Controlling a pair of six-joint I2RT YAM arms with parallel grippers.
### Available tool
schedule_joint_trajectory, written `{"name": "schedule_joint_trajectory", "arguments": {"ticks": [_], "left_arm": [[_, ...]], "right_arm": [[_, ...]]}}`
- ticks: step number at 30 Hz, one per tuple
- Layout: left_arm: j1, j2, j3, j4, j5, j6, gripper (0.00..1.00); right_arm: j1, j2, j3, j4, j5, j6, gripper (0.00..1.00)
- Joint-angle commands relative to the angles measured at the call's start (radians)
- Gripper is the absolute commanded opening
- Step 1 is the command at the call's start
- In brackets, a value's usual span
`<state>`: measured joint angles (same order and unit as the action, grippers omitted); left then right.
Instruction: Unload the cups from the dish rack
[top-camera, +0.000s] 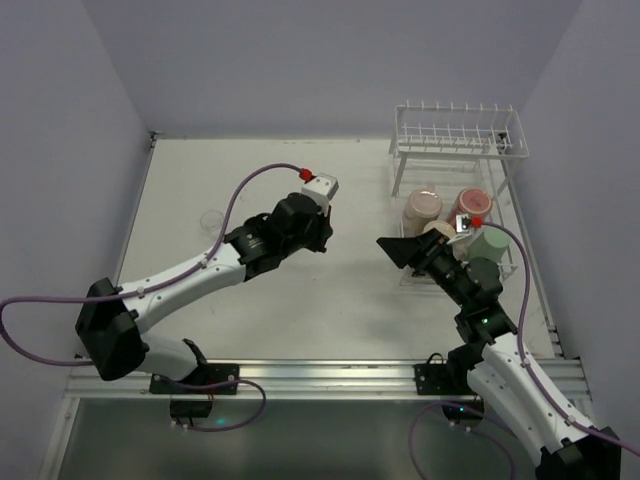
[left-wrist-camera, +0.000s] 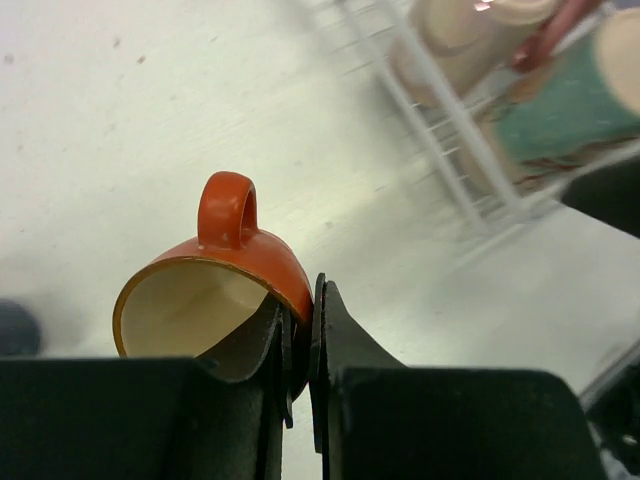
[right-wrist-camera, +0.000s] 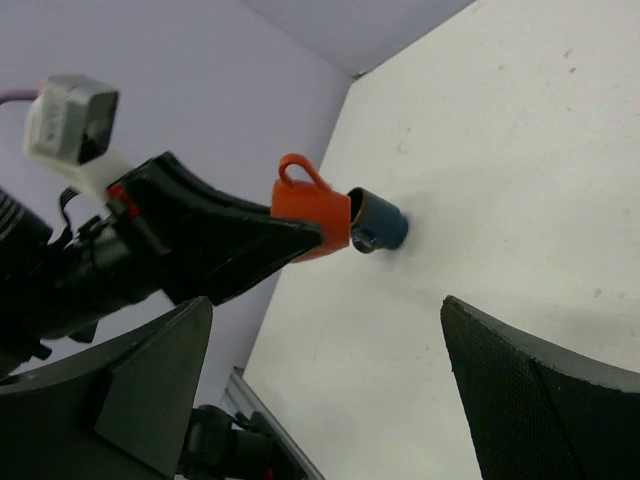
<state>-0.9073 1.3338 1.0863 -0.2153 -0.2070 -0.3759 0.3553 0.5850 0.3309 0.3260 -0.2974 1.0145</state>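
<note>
Top external view: the rack (top-camera: 455, 135) stood at the far right of the table (top-camera: 350, 310). In its lower tier sat a pink cup (top-camera: 420, 205), a red-pink cup (top-camera: 470, 203), a cream cup (top-camera: 437, 231) and a green cup (top-camera: 490, 245). The right gripper (top-camera: 398, 250) hung just left of the rack, jaws apart and empty. The left arm (top-camera: 200, 265) reached well left of the rack.

Left wrist view: the left gripper (left-wrist-camera: 303, 300) was clamped on the rim of the orange cup (left-wrist-camera: 215, 280), left of the rack.

Right wrist view: its own fingers (right-wrist-camera: 530, 390) stood wide apart. The blue cup (right-wrist-camera: 380, 225) sat just behind the orange cup.
</note>
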Motion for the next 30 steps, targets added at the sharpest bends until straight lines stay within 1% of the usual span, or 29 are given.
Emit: {"name": "schedule_joint_trajectory", "arguments": {"ticks": [1,2,3,4,5,6,8,9,15,25,26,27,28,30], "left_arm": [[0.089,0.117,0.112,-0.172,0.041,0.046,0.0],[0.1,0.155,0.177,-0.206,0.046,0.052,0.0],[0.108,0.23,0.211,-0.237,0.055,0.074,0.0],[0.116,0.264,0.248,-0.306,0.054,0.084,0.0],[0.119,0.303,0.312,-0.337,0.051,0.095,0.0],[0.12,0.364,0.337,-0.361,0.047,0.113,0.0],[0.128,0.413,0.385,-0.403,0.047,0.13,0.0],[0.131,0.456,0.397,-0.412,0.05,0.144,0.0],[0.183,0.573,0.42,-0.44,0.101,0.175,0.0],[0.249,0.642,0.428,-0.434,0.084,0.195,0.0],[0.251,0.645,0.425,-0.437,0.08,0.198,0.01],[0.251,0.651,0.425,-0.44,0.061,0.201,0.05],[0.252,0.653,0.426,-0.446,0.049,0.203,0.13],[0.251,0.656,0.428,-0.45,0.012,0.204,0.19]], "right_arm": [[0.004,-0.033,0.028,-0.128,0.032,-0.114,0.99],[0.004,-0.037,0.031,-0.158,0.032,-0.137,0.99],[0.002,-0.043,0.036,-0.175,0.034,-0.148,0.99],[0.004,-0.051,0.045,-0.188,0.034,-0.158,0.99],[0.002,-0.063,0.049,-0.209,0.035,-0.169,0.99],[0.002,-0.071,0.057,-0.222,0.037,-0.189,0.99],[0.004,-0.1,0.062,-0.251,0.046,-0.212,0.99],[0.002,-0.111,0.063,-0.257,0.047,-0.217,0.99],[0.004,-0.165,0.08,-0.311,0.044,-0.258,0.99],[0.004,-0.175,0.092,-0.318,0.018,-0.277,0.99],[0.004,-0.178,0.092,-0.321,0.018,-0.277,0.99],[0.004,-0.18,0.094,-0.323,0.021,-0.277,0.99],[0.004,-0.182,0.099,-0.323,0.026,-0.278,0.99],[0.004,-0.183,0.108,-0.323,0.029,-0.284,0.99]]}}
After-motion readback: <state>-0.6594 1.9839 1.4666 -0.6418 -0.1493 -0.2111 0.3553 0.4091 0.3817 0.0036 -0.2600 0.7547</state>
